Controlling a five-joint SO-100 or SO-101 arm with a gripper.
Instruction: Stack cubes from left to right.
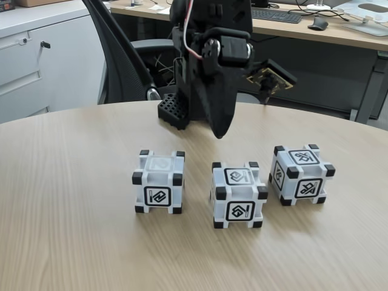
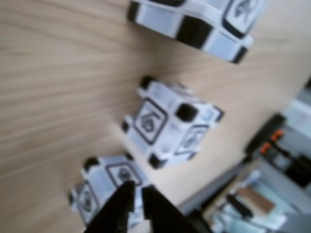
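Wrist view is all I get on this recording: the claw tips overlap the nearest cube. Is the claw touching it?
Observer: No. In the fixed view the claw hangs in the air above the table, on the far side of the row of cubes, touching none of them.
Operator: Has any cube been stacked yet?
Observer: None. The left cube, the middle cube and the right cube each sit on the table, apart from one another.
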